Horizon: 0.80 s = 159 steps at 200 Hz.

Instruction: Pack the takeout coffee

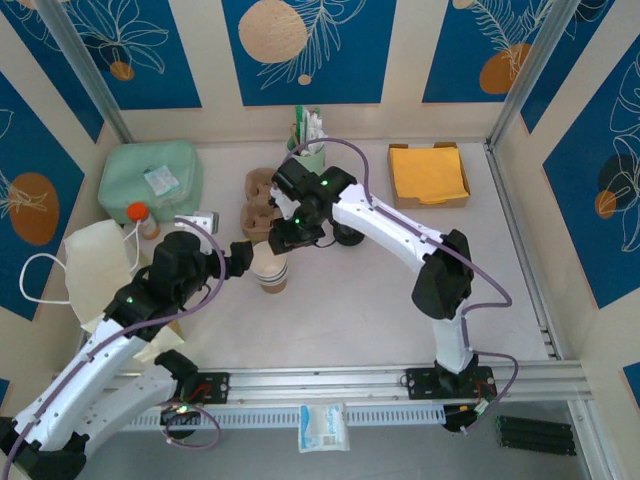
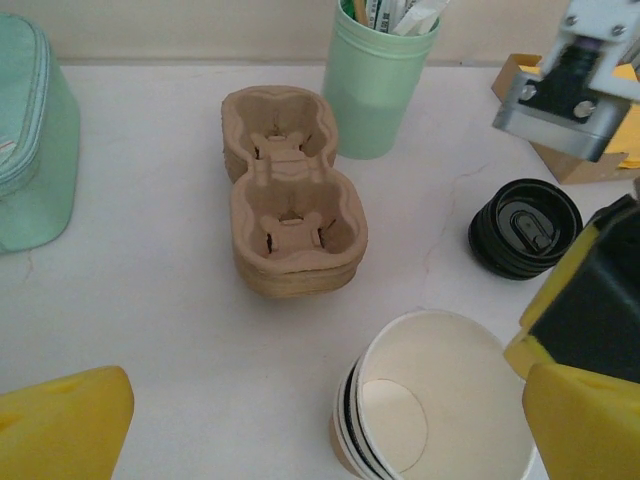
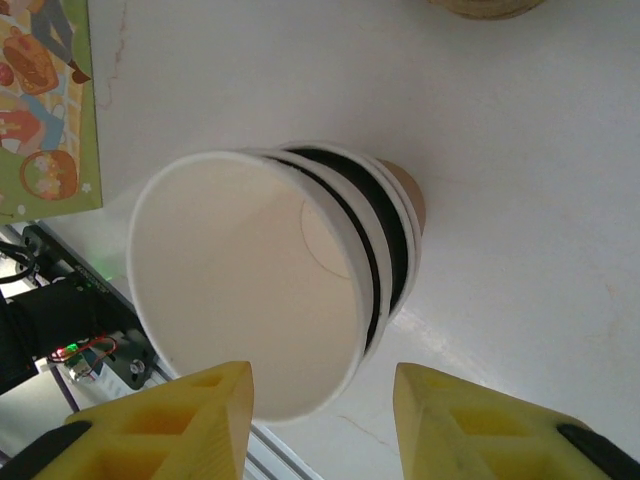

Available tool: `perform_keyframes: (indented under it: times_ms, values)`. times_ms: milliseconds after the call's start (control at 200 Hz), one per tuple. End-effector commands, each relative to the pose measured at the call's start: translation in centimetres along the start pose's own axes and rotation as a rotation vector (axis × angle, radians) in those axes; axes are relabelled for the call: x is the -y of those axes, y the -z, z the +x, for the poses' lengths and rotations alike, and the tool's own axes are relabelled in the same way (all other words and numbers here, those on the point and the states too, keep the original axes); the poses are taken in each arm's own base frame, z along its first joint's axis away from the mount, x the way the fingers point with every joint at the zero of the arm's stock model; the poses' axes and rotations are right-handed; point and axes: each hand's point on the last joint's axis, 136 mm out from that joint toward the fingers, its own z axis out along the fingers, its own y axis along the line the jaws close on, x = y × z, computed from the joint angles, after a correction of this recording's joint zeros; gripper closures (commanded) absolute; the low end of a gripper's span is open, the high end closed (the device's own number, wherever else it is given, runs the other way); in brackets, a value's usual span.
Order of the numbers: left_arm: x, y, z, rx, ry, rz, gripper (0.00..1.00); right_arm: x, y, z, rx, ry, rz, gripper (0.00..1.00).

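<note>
Right wrist view, item one: the right gripper (image 3: 320, 400) is hovering over the paper cup (image 3: 250, 290). Its yellow jaws are standing part-way apart with the cup's near rim lying in the gap, and they are not gripping anything yet. The cup is sitting topmost in a nested stack on the desk (image 3: 520, 130), white inside, empty and wearing no lid.

Item two: the left gripper (image 2: 320, 430) is waiting raised beside the same stack. Its jaws are spread wide, one on each side, and are holding nothing.

Item three, just beyond the cups: the black lids (image 2: 525, 228) are lying in a short pile.

Item four, mid-desk: the pulp carriers (image 2: 290, 215) are sitting stacked. The green cup of stirrers (image 2: 378, 85) is standing close behind them.

Item five, far right corner: the box of orange napkins (image 1: 428, 172) is resting against the back wall.

Handling note, as a judgement: the step in hand is looking like freeing one cup from the stack.
- The right jaws should be pinching only the top cup's wall, one inside and one outside, just under the rolled rim.
- The squeeze should be staying light, since paper creases easily.
- The left jaws should be clamping the lower cups' brown bodies first, or the whole stack is likely to be rising together.
- The pull should be going straight along the stack's axis, and a small twist may be helping the nested cups part.
</note>
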Motion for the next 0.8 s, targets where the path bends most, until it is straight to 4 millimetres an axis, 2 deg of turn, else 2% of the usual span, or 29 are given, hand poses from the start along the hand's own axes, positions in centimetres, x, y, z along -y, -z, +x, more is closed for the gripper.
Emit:
perform_keyframes:
  times_ms: [0,150,420,545,700,790]
  values:
    - [-0.2,0.2,0.5,-0.004,0.009,-0.005,0.0,-0.1,-0.1,0.0,-0.021,0.014,0.014,0.58]
    - [-0.2,0.4,0.4,0.002,0.009,-0.001,0.01,0.1,-0.9,-0.2,-0.035,0.01,0.017,0.62]
    - [-0.2,0.6,0.3,0.008,0.005,0.002,0.01,0.0,-1.5,-0.3,-0.048,0.006,0.009,0.74]
    - [-0.2,0.6,0.3,0.01,0.004,0.004,0.01,-0.1,-1.6,-0.3,-0.052,0.012,0.007,0.83]
    - [-0.1,0.7,0.3,0.011,0.007,0.007,0.01,-0.3,-1.4,-0.4,-0.05,0.018,0.002,1.0]
    - [-0.1,0.7,0.2,0.013,0.01,0.008,0.01,-0.4,-1.1,-0.5,-0.047,0.023,0.002,1.0]
